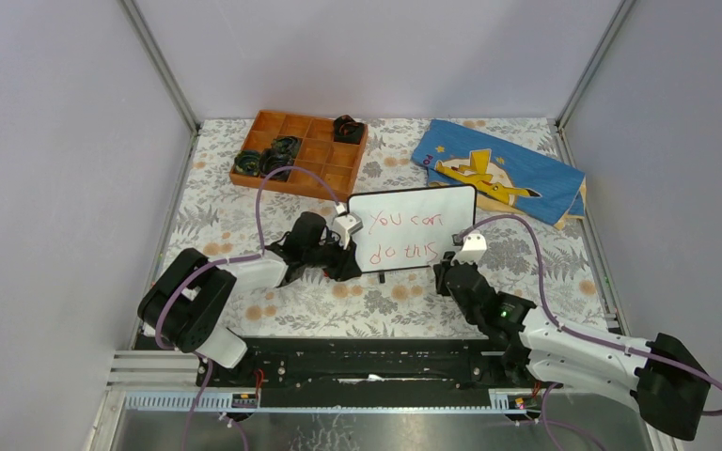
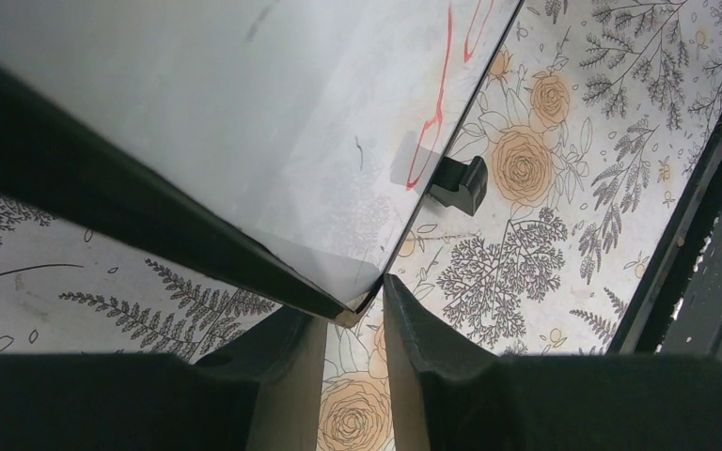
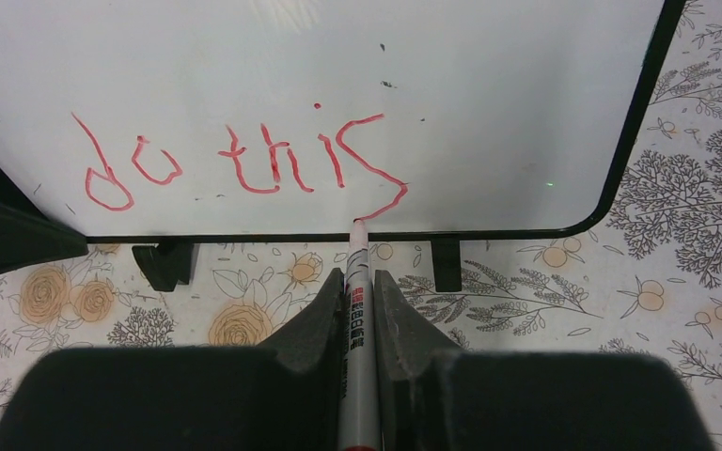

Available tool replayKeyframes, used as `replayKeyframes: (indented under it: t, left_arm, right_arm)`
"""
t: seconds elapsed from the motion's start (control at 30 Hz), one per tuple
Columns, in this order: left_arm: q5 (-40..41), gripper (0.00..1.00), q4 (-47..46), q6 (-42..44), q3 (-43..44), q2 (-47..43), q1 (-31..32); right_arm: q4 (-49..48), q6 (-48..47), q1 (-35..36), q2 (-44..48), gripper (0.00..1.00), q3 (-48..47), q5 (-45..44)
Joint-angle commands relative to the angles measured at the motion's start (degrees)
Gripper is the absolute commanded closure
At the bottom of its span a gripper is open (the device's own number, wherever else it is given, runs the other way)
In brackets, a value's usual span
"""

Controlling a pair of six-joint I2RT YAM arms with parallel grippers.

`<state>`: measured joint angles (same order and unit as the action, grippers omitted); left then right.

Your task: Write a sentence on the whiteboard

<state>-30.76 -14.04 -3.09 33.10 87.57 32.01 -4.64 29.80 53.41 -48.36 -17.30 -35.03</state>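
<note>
From above, the whiteboard stood on the middle of the table, and the sentence "You can do this" ran across it in thin red strokes on two lines. Only that high view took in the orange tray of dark coiled things at the far left and the blue cloth with a yellow figure at the far right.

Only the right wrist camera showed the marker, a slim white pen with red print. Its tip rested at the board's near edge, right at the tail of the last "s". The right gripper was clamped on that marker, with its black fingers pressed to the barrel on both sides.

The left wrist camera showed something the top view hid. A near corner of the whiteboard sat between the tips of the left gripper, which pinched the thin frame there.

The left arm lay low, reaching in from the near left to the board's left edge. The right arm stretched in from the near right, its wrist aimed at the lower line of writing.

The board looked glossy and white, with rounded corners and a thin black frame, and a small black foot stuck out under its edge. The tablecloth beneath was matte, printed with grey ferns and orange roses.
</note>
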Motion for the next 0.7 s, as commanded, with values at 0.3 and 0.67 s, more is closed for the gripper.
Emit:
replayKeyframes:
  t: [0.3,0.67]
  left_arm:
    - [1.1,0.66,0.7,1.4,1.4,0.9,0.7]
    - [1.7,0.63,1.3,1.3,0.4,-3.1,0.6]
  right_arm:
    - [-1.5,-0.1,-0.4,1.9,1.0,-2.4,2.0]
    - [15.7,-1.9,-0.3,15.4,1.0,-6.4,3.8]
